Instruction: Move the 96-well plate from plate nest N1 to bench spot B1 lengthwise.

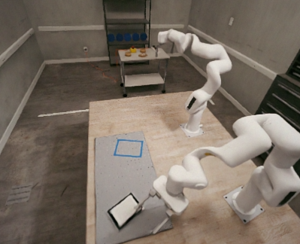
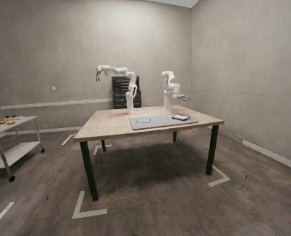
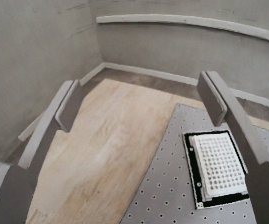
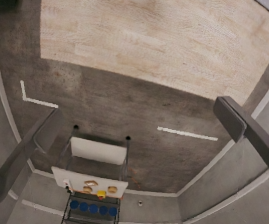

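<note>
1. Here we are, live at the bench: the 96-well plate [image 1: 125, 210] [image 2: 181, 117] [image 3: 221, 165] sits in its black-rimmed nest [image 1: 114, 221] [image 3: 194, 172], wells up, pale against that dark frame.
2. My left gripper [image 1: 147, 221] [image 2: 184, 97] [image 3: 141, 102] is right in the action, near the plate, fingers apart with nothing between them.
3. From my left wrist, what a look! Bare wood and grey board fill the gap, while the plate lies over toward the right-hand finger of that picture, which overlaps the nest's edge in view.
4. From the top, one left fingertip overlaps the plate's edge; whether they touch, I cannot tell.
5. The nest stands on the perforated grey board [image 1: 115, 175] [image 2: 159, 122] [image 3: 164, 175], set askew to the board's long edges in the top view.
6. Well apart from it, at the other end of the same board, lies the blue taped outline [image 1: 129, 140] [image 2: 143, 122], with no plate inside.
7. Over to my right gripper [image 1: 164, 53] [image 2: 97, 79] [image 4: 139, 125]: fingers spread wide, holding nothing, raised well away from the plate.
8. Its wrist view takes in the wooden table [image 1: 168, 123] [image 2: 97, 124] [image 4: 144, 35], the floor and the white cart [image 1: 149, 79] [image 2: 24, 120] [image 4: 99, 150] beyond.
</note>
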`<state>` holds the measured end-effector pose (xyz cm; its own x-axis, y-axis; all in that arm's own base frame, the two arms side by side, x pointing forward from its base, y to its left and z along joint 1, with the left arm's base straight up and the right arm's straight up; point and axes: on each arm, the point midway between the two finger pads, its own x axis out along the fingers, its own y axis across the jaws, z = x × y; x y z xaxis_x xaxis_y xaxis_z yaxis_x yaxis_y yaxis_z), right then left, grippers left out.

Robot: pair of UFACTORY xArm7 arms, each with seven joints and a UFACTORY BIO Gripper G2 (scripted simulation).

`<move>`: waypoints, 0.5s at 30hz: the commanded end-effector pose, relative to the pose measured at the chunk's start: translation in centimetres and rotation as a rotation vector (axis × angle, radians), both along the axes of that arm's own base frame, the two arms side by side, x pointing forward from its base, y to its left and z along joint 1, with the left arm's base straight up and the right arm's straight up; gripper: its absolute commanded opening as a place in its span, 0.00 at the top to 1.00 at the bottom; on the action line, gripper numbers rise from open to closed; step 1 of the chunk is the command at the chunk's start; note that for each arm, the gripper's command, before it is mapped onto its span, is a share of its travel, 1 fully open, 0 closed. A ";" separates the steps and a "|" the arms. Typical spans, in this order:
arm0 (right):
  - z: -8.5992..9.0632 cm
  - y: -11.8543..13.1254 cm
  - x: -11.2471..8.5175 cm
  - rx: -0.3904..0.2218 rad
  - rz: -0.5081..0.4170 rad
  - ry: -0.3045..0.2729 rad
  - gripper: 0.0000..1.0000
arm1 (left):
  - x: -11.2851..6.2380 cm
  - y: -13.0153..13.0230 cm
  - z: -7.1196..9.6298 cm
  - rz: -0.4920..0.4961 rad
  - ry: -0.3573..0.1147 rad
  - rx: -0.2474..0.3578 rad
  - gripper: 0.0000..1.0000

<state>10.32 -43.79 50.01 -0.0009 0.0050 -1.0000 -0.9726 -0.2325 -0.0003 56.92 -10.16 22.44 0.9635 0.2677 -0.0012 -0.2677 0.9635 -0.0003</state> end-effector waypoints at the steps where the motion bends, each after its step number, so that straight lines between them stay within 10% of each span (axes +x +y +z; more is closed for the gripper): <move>1: 0.2 0.0 0.0 -0.004 0.000 -0.001 0.00 | 0.9 -1.7 -1.0 0.001 -0.005 -0.001 0.63; 15: 0.2 0.0 0.0 -0.004 0.000 -0.001 0.00 | 2.8 -6.3 -4.4 0.001 -0.005 -0.001 0.63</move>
<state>10.32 -43.79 50.01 -0.0009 0.0050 -1.0000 -0.9726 -0.2325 -0.0003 58.96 -15.08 18.78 0.9632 0.2688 -0.0002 -0.2688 0.9632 -0.0009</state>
